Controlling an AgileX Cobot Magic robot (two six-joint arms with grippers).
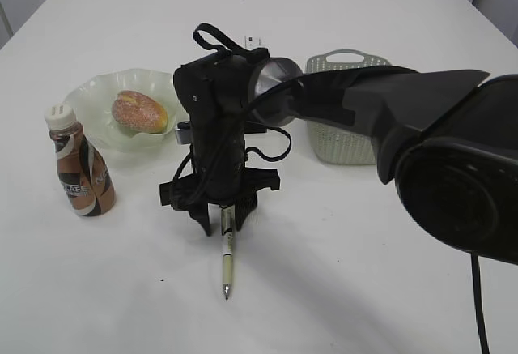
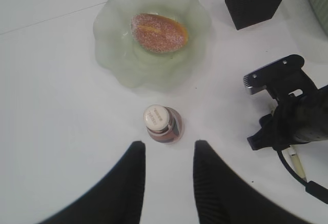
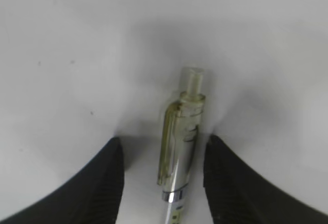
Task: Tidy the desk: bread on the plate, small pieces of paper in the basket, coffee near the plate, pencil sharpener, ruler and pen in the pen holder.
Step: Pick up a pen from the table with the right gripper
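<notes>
My right gripper [image 1: 225,223] points straight down over the pen [image 1: 227,261], which lies on the white desk [image 1: 364,273]. In the right wrist view its open fingers straddle the pen's [image 3: 179,147] clear clip end, with a gap on each side. My left gripper [image 2: 169,151] is open and empty, high above the upright coffee [image 2: 162,125]. The bread [image 2: 158,31] lies in the ruffled green plate [image 2: 115,55]. The coffee [image 1: 78,164] stands left of the plate [image 1: 93,99]. The pen holder [image 2: 256,1] holds a few items. The ruler, pencil sharpener and paper pieces are out of view.
The sage-green basket [image 1: 348,111] stands behind and to the right of the right arm, whose dark bulk fills the right side of the exterior view. That arm's wrist [image 2: 292,111] shows at the right of the left wrist view.
</notes>
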